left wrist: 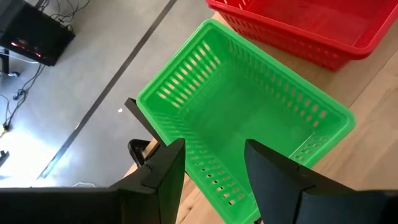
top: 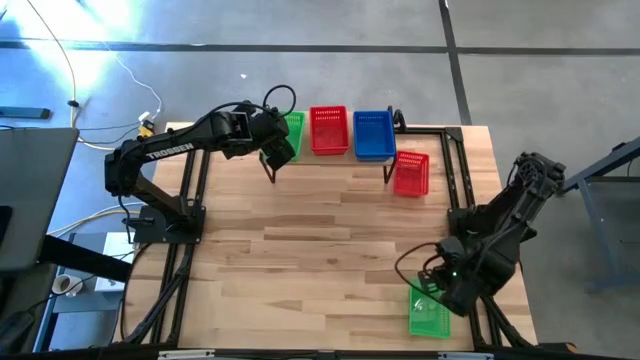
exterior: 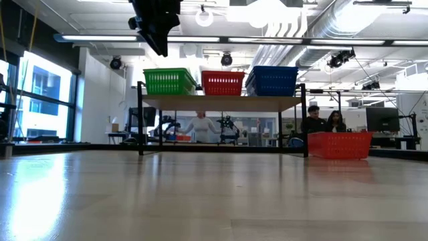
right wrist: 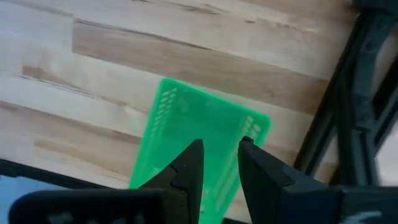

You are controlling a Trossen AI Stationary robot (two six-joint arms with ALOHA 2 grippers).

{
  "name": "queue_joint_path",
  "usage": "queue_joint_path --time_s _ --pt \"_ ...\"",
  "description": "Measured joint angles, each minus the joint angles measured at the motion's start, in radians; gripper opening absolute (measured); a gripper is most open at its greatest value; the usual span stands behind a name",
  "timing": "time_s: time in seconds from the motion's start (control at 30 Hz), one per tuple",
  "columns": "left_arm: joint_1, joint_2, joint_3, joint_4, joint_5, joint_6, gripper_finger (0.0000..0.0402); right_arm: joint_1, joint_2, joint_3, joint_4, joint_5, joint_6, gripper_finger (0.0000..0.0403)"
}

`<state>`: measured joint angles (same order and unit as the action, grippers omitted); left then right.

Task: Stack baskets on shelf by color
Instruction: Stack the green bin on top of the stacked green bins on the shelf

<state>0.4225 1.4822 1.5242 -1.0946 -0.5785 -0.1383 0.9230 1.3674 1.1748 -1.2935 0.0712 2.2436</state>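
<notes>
Two green baskets, shelf one, right end effector's one

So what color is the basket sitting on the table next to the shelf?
Red. The basket shows best in the high view, on the table beside the shelf.

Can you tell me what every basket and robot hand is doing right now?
Green basket on the shelf: upright, at one end.
Red basket on the shelf: upright, in the middle.
Blue basket: upright on the shelf's other end.
Red basket on the table: beside the shelf, not stacked.
Green basket on the table: at the near edge.
Left end effector: open above the shelf's green basket.
Right end effector: over the table's green basket, grip unclear.
</notes>
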Motion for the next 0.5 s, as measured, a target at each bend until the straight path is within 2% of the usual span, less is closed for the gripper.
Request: queue_joint_path --time_s 0.07,0.17,0.3,0.5 --pt "0.0 0.0 0.0 0.0 0.0 0.0 0.0156 0.014 0.001 0.0 -0.019 0.008 -0.023 0.0086" --pt "0.0 0.0 0.0 0.0 0.0 -0.002 0.0156 0.023 0.002 0.0 -0.043 0.03 -0.138 0.0086" --pt "0.0 0.0 0.0 0.0 0.014 -0.028 0.0156 0.018 0.002 0.0 -0.037 0.023 -0.397 0.0086" --pt "0.0 0.0 0.0 0.0 0.121 -0.092 0.0156 0.013 0.0 -0.028 0.001 -0.047 -0.752 0.0086"
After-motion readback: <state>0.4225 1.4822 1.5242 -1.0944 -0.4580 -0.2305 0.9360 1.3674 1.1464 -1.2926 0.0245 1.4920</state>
